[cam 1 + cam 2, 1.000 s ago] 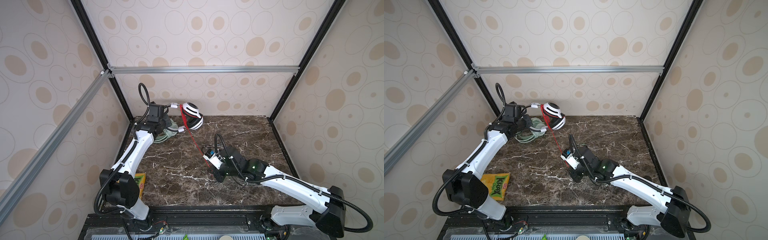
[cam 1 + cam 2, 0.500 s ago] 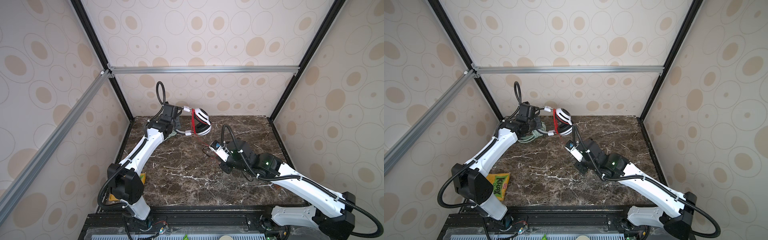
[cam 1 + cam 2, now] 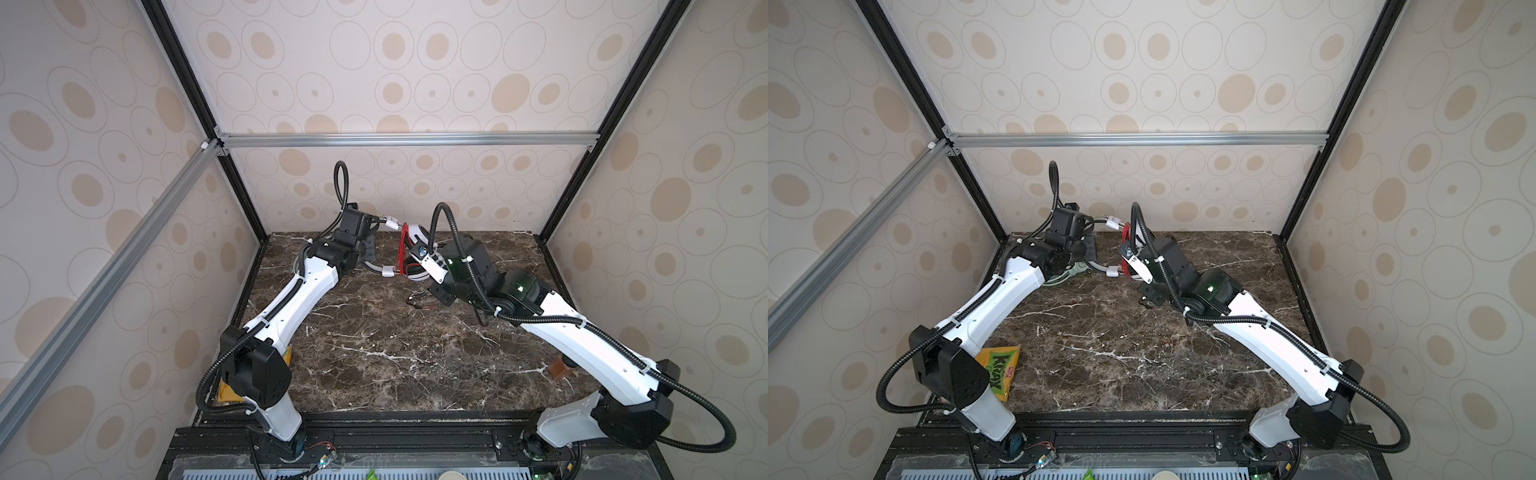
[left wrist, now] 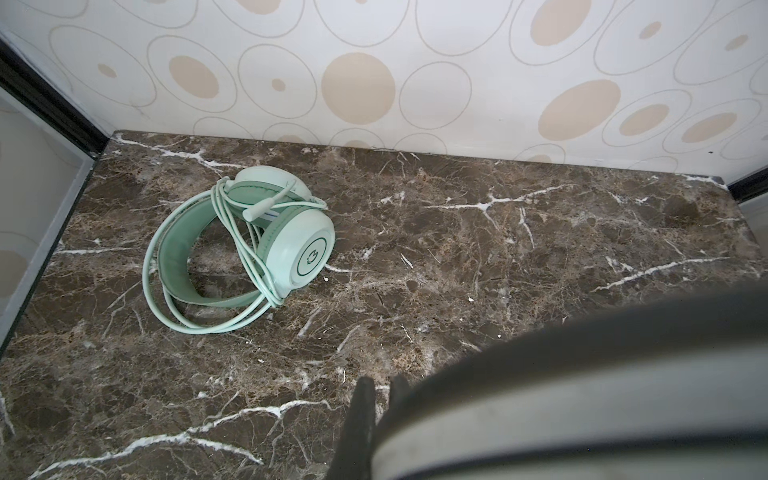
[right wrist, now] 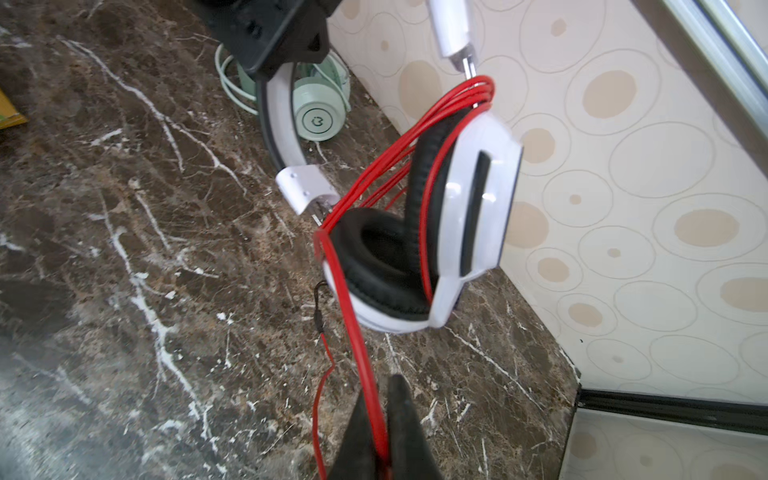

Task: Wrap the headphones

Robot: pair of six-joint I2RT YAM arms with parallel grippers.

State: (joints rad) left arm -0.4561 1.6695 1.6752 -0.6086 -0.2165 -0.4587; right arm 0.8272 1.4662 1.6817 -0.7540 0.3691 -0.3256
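Packet: a yellow-green snack packet (image 3: 998, 368) lies flat at the near left edge, beside the left arm's base.
Table: dark marble with white veins (image 3: 374, 365); its middle holds nothing but the red cord's end.
Right gripper: (image 5: 384, 401) its jaws are pinched together on a strand of the red cord, right of centre and high over the table.
Plug: the cord's dark end (image 5: 319, 309) rests on the marble below the right gripper, with a slack red tail trailing from it.
Red cord: (image 5: 436, 124) several turns are looped round the white pair, passing over the metal sliders by both ear cups. One strand runs taut from the lower cup to the right gripper.
White headphones: (image 5: 478, 199) held off the table over its far middle, between the two grippers. The black ear pads face each other and the headband (image 5: 282, 116) reaches toward the left arm.
Left gripper: (image 4: 379, 395) clamped on the headband's arch, which fills the left wrist view as a grey blur.
Green headphones: (image 4: 232, 245) lying on one side on the table in the far left corner, near the back wall and behind the left gripper.
Green cord: (image 4: 245, 253) wound round the band and cups, with a loop spilling onto the marble.
Wall: pale paper with beige ovals (image 4: 357, 87) stands right behind the table.
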